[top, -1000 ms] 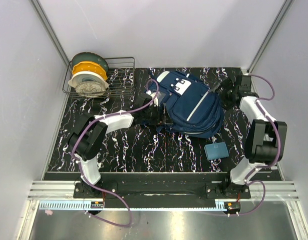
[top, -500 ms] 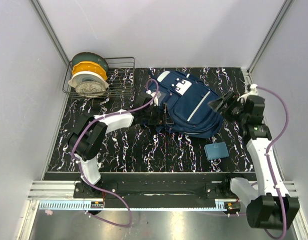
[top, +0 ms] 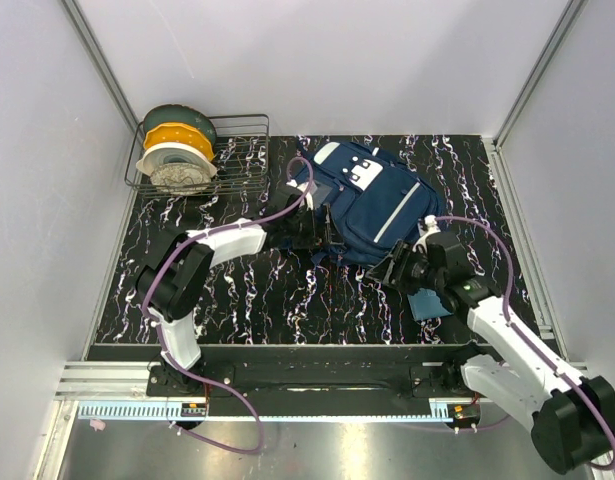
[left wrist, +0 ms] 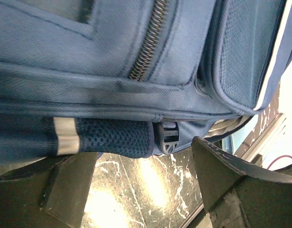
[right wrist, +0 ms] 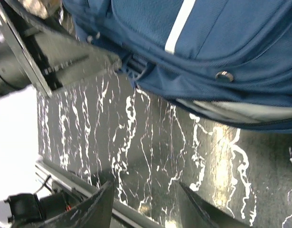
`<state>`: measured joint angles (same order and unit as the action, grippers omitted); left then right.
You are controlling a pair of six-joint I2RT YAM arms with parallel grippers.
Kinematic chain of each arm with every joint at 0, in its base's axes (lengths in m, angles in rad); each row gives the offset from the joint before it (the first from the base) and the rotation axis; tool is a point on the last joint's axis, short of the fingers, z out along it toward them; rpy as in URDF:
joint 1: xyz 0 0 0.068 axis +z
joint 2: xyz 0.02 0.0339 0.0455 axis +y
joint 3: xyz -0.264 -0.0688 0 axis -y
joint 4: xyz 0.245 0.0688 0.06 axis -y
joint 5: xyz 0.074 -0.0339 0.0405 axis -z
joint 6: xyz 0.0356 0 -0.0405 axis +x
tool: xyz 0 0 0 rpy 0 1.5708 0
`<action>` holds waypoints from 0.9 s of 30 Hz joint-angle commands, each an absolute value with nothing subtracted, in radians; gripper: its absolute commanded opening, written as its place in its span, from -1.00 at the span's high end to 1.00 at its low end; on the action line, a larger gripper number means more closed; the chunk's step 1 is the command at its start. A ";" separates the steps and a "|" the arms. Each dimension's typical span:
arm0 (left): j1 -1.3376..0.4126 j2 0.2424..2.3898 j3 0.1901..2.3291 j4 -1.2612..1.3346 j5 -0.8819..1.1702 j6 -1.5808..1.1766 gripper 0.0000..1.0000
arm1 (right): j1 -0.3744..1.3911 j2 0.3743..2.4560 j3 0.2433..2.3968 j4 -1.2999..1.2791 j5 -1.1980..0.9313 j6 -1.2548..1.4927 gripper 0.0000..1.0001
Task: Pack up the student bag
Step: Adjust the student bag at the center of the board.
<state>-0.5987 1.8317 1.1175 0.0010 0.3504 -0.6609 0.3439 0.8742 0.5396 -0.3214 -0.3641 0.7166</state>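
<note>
The student bag (top: 377, 205), a navy backpack with white stripes and patches, lies flat at the back middle of the table. My left gripper (top: 323, 236) is at its near left edge. In the left wrist view the jaws (left wrist: 141, 159) stand open and empty, just below the bag's mesh strap (left wrist: 108, 135) and a grey buckle (left wrist: 168, 137). My right gripper (top: 391, 271) is low at the bag's near edge. It is open (right wrist: 146, 197) over bare table, with the bag (right wrist: 217, 47) just beyond it.
A small teal-blue pouch (top: 434, 303) lies near the bag's front right, partly under my right arm. A wire rack (top: 237, 150) with dishes stands at the back left. Grey walls enclose the table. The left gripper (right wrist: 55, 61) shows in the right wrist view.
My right arm has swung from the bag's far right side round to its near edge, over the teal pouch. The left gripper has barely moved. The bag has shifted slightly.
</note>
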 commanded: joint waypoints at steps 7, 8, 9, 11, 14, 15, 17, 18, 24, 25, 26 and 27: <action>-0.561 1.859 1.141 0.063 0.281 -0.738 -0.19 | 0.583 0.983 0.523 -0.097 0.033 0.790 -0.08; -0.561 1.874 1.144 0.061 0.287 -0.736 -0.12 | 0.601 1.012 0.525 -0.084 0.069 0.788 -0.09; -0.560 1.879 1.146 0.061 0.290 -0.738 -0.08 | 0.642 1.028 0.531 -0.065 0.140 0.788 -0.10; -0.561 1.888 1.144 0.064 0.291 -0.742 0.12 | 0.676 1.077 0.551 -0.045 0.202 0.776 -0.11; -0.558 1.901 1.146 0.055 0.290 -0.747 0.56 | 0.744 1.141 0.566 0.021 0.316 0.778 -0.12; -0.558 1.907 1.155 0.046 0.296 -0.749 0.62 | 0.755 1.156 0.568 0.061 0.363 0.781 -0.12; -0.558 1.914 1.160 0.046 0.310 -0.753 0.68 | 0.772 1.215 0.578 0.092 0.390 0.790 -0.12; -0.558 1.914 1.160 0.048 0.314 -0.755 0.68 | 0.772 1.238 0.589 0.109 0.391 0.788 -0.13; -0.557 1.899 1.169 0.037 0.336 -0.761 0.67 | 0.834 1.380 0.655 0.198 0.442 0.759 -0.18; -0.557 1.891 1.169 0.035 0.339 -0.764 0.69 | 0.839 1.411 0.673 0.202 0.445 0.755 -0.17; -0.557 1.888 1.169 0.035 0.341 -0.764 0.75 | 0.845 1.425 0.683 0.210 0.445 0.753 -0.17; -0.557 1.884 1.170 0.029 0.347 -0.764 0.79 | 0.848 1.439 0.693 0.206 0.448 0.753 -0.17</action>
